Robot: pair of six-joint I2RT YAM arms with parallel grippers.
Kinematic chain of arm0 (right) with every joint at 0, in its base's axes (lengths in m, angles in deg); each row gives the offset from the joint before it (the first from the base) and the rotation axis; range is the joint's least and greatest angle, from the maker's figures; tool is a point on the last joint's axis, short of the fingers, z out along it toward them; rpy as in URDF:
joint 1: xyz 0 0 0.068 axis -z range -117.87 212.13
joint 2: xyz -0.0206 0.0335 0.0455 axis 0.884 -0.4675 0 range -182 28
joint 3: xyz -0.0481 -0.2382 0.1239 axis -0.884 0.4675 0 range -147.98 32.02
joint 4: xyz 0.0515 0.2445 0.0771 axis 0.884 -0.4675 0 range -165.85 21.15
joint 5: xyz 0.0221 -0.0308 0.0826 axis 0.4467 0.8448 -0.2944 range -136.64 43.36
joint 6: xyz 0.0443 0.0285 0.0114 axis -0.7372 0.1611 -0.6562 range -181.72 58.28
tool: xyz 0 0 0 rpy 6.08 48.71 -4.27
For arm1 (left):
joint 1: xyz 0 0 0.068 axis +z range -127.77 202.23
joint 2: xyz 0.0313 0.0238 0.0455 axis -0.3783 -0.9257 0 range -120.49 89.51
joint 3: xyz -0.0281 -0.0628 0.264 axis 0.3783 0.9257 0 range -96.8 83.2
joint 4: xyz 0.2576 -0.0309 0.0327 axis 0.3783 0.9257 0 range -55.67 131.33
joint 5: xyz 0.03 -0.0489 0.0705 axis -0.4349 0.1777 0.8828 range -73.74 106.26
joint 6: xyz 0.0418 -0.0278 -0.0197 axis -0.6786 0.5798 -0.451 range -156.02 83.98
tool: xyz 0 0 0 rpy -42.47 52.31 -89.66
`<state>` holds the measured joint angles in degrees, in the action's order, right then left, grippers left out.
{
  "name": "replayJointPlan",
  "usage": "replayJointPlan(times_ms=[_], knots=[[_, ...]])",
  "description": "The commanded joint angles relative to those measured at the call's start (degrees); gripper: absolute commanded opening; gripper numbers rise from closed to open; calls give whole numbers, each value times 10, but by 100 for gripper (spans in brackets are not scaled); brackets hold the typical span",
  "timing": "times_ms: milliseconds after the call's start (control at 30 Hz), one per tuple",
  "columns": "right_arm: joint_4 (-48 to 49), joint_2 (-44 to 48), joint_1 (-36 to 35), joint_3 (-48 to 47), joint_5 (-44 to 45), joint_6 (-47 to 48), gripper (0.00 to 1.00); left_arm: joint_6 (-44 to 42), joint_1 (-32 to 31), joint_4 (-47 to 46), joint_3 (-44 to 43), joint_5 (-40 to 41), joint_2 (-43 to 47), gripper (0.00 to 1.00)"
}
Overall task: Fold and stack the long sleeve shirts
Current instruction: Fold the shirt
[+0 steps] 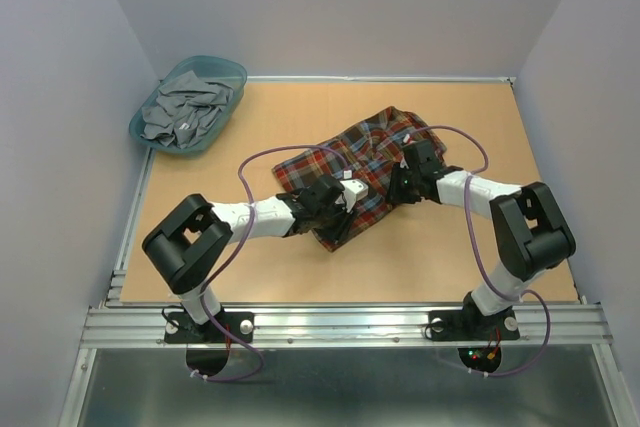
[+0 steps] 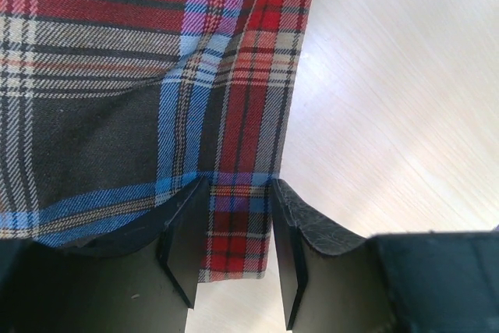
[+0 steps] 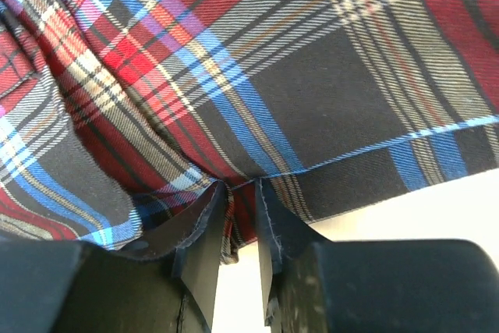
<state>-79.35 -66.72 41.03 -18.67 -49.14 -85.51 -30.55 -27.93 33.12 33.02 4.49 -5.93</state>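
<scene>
Between the two pairs of fingers, a plaid shirt (image 1: 362, 162) in red, brown, navy and yellow lies rumpled on a tan wooden worktop (image 1: 440, 257), partly spread and partly bunched. Seen from above, both arms reach inward from the near edge and meet over the cloth. The left arm comes in at the shirt's near left part and the right arm at its right side.

The left fingers (image 2: 183, 243) are two black pads set at a middling width. A band of the shirt's edge, red with blue and cream lines, runs down between them and fills the gap, but they are not holding that edge. Beyond the fingertips the cloth spreads up and to the left in dark squares crossed with blue. To the right of these fingers lies bare pale worktop, meeting the shirt's straight edge.

The right fingers (image 3: 199, 259) are drawn close together, leaving only a narrow gap with a fold of the shirt's hem pinched in it. The cloth puckers where it meets the tips. Beyond these fingers and to either side, plaid fills the view, and a strip of worktop shows to their right, below the hem.

Well apart from both pairs of fingers, at the far left corner of the worktop, sits a teal basket (image 1: 148, 137) holding crumpled grey clothing (image 1: 185, 112).
</scene>
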Motion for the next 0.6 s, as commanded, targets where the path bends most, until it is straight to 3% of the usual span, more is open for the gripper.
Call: replayJointPlan(times_ms=[0, 133, 300, 567], knots=[[-19, 20, 4, 19, 40, 9, 29, 14, -5, 69, 20, -21, 21, 49], [-43, 59, 3, -14, 30, 32, 41, 27, -3, 72, 8, -4, 55, 56], [-70, 119, -16, -40, 15, 75, 64, 91, 39, 57, -5, 10, 135, 79], [-85, 166, -153, -34, 100, 103, 71, 231, 210, 15, 59, 3, 260, 89]])
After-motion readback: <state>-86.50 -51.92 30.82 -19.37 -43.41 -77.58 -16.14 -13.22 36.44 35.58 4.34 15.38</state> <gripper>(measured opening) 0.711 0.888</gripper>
